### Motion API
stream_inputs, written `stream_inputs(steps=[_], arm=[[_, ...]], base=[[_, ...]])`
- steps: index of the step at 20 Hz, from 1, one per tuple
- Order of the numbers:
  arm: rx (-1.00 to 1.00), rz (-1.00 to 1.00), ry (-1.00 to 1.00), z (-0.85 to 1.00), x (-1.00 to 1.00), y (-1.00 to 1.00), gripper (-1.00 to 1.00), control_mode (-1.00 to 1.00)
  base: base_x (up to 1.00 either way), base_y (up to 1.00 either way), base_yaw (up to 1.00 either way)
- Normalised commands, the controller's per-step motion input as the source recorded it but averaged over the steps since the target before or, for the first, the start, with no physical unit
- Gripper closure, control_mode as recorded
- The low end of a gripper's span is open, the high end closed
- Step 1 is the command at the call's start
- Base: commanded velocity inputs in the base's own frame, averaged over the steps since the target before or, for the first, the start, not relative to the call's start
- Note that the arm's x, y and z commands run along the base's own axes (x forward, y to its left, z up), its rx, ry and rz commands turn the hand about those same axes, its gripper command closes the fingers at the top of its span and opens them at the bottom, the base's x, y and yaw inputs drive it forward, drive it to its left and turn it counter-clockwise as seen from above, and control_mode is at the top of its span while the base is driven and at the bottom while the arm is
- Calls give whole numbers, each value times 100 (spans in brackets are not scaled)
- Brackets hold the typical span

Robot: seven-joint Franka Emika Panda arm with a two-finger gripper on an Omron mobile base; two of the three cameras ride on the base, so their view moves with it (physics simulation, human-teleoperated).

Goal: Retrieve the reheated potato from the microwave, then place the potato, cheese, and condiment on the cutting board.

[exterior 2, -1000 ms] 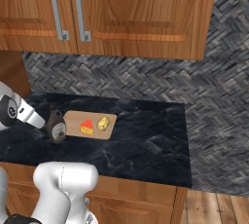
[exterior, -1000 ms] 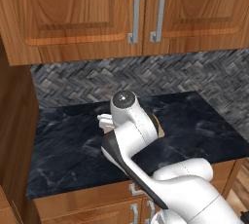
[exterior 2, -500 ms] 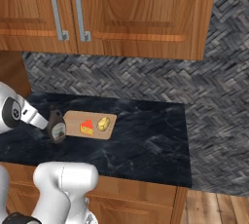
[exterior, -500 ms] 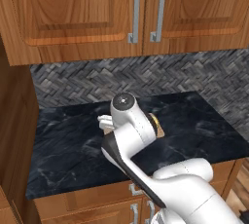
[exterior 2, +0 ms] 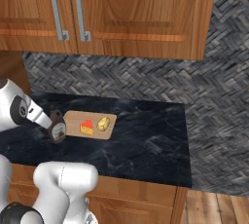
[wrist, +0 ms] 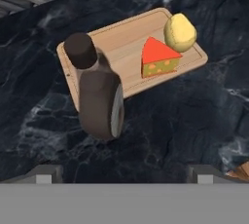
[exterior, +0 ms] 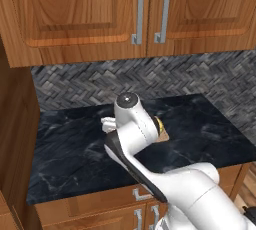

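Brown condiment bottle [wrist: 99, 101] looks like it sits on the cutting board [wrist: 131, 35] edge, so move the spread, empty gripper [wrist: 124, 173] on toward it to grasp it without tipping it.

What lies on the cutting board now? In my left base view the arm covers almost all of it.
Observer: The right base view shows the cheese and the potato side by side on the cutting board.
Operator: And the bottle?
Observer: The bottle stands upright at the board's left end. In the hand view its base is at the board's edge; I cannot tell whether it rests on the wood or on the counter.
Operator: Is the end effector holding it?
Observer: No. In the hand view the end effector is open, with the bottle ahead of the finger tips and nothing between them.
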Motion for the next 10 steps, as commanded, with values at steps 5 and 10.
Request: stream_inputs(steps=[5, 10], arm=[[3, 0, 12, -11, 13, 5, -100, -100], [0, 0, 1, -13, 4, 4, -100, -100]], base=[[0, 0, 0], [0, 0, 0]])
